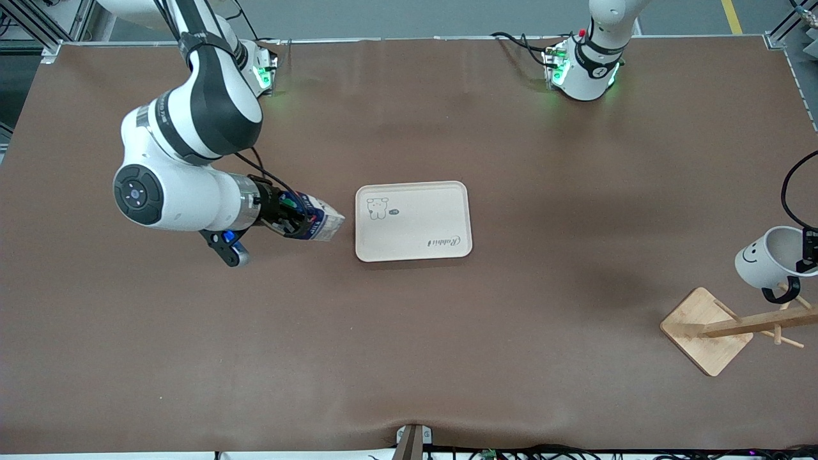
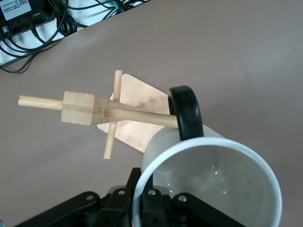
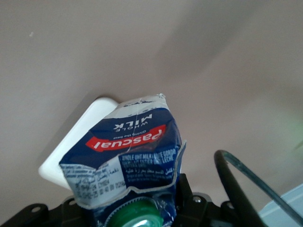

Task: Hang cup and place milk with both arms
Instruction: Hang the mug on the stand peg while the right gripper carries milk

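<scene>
My right gripper [image 1: 289, 218] is shut on the milk [image 1: 317, 222], a dark blue carton held tilted in the air beside the white tray [image 1: 441, 191], at its edge toward the right arm's end of the table. In the right wrist view the carton [image 3: 128, 156] with its green cap fills the gripper [image 3: 137, 210], the tray corner [image 3: 66, 156] below it. My left gripper [image 1: 807, 254] is shut on the rim of the white smiley cup [image 1: 763, 259] over the wooden rack [image 1: 706, 329]. In the left wrist view my gripper [image 2: 142, 189] pinches the cup [image 2: 218, 184]; a rack peg [image 2: 137, 115] reaches the black handle [image 2: 187, 111].
The brown table [image 1: 409, 358] runs wide around the tray. The rack's square base [image 2: 137, 118] stands near the table's edge at the left arm's end. Cables and a dark box [image 2: 23, 14] lie off the table edge near the rack.
</scene>
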### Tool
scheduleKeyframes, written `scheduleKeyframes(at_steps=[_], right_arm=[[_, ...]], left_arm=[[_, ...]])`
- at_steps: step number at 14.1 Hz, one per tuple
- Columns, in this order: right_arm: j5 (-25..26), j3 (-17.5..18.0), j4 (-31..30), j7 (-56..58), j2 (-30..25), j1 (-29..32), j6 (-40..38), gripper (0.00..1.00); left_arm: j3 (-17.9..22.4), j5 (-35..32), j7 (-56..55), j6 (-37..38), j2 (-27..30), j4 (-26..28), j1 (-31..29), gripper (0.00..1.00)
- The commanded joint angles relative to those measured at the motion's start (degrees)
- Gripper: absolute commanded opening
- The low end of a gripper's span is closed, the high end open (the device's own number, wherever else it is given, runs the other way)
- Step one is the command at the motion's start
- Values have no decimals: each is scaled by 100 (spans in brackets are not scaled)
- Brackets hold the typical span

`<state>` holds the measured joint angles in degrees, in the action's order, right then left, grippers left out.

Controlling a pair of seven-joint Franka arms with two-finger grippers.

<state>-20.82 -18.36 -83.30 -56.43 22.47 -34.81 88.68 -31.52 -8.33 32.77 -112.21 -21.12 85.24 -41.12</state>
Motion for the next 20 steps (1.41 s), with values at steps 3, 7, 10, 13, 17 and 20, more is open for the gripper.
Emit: scheduleKeyframes(at_steps=[3,7,10,13,17,20], right_arm=[[894,-185,-1522,2290,-929,771,483,0],[1660,-195,-1926,4511,-947,2097,798,0],[1669,-203,-2479,5264,-946,2513,1544,0],[1678,-203,-2902,6063,-929,2864,2248,0],[1669,-195,-3114,6073,-929,2874,2451,0],[1607,-195,-3446,6065,-929,2874,2810,0]], left_arm=[[-39,95,151,24,-331,-358,-46,0],[-39,77,72,24,-367,-367,-10,17],[-39,86,63,24,-419,-367,-19,25],[-56,112,-7,15,-490,-367,7,100],[-153,112,-577,146,-262,-367,77,100],[-170,60,-1060,741,-147,-419,331,100]])
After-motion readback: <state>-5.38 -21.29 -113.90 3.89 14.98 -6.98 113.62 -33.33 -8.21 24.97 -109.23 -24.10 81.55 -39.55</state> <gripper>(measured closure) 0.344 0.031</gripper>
